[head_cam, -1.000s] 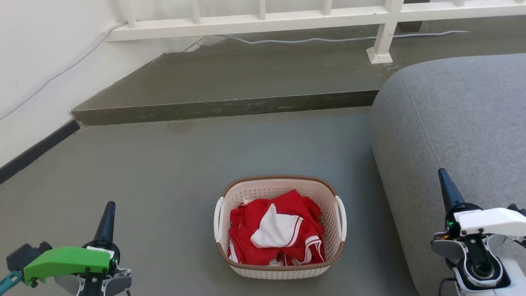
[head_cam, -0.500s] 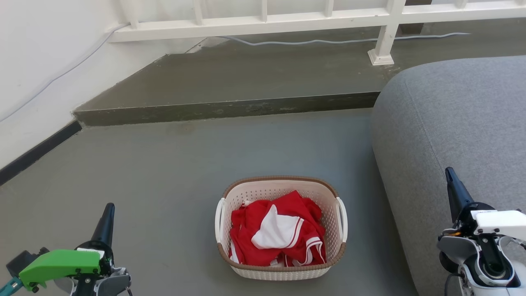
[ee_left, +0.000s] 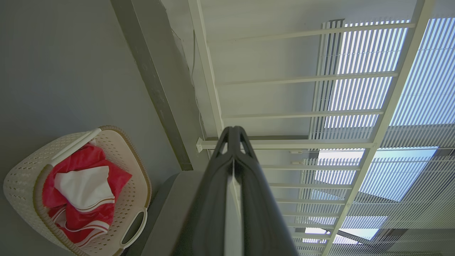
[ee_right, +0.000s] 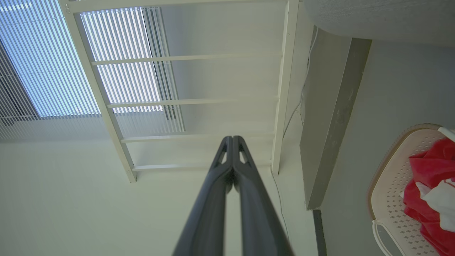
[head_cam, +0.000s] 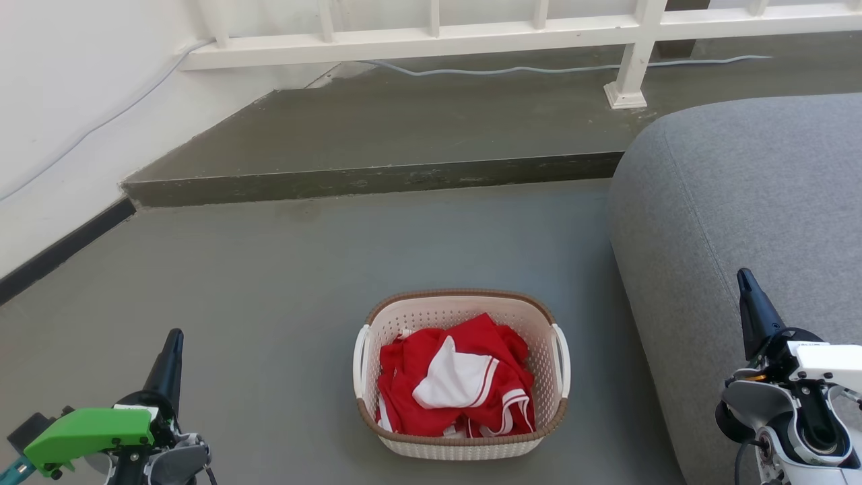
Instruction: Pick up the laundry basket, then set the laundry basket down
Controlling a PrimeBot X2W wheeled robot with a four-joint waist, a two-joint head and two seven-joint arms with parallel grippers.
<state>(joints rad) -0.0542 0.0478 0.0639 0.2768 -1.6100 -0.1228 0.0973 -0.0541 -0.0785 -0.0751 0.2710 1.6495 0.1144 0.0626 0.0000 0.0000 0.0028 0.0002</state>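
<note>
Grey concrete floor [head_cam: 269, 303] bears the small cream perforated plastic laundry basket [head_cam: 461, 294] upright, near centre, its 2 white side handles [head_cam: 359, 357] facing the flanking left gripper [head_cam: 175, 337] and right gripper [head_cam: 744, 277]. Both are pinched closed and empty, which suits either lifting or release.

One laundry basket [head_cam: 461, 446], one heap of red-and-white cloth [head_cam: 458, 384], one sofa [head_cam: 741, 202], one railing [head_cam: 431, 42]

Grey floor [head_cam: 269, 283] up front, a grey sofa [head_cam: 741, 188] on the right, white wall [head_cam: 67, 101] with black skirting [head_cam: 60, 246] on the left. Far back, a raised concrete step [head_cam: 377, 135], white railing [head_cam: 431, 42], a pale cable [head_cam: 539, 67] trailing along it.
</note>
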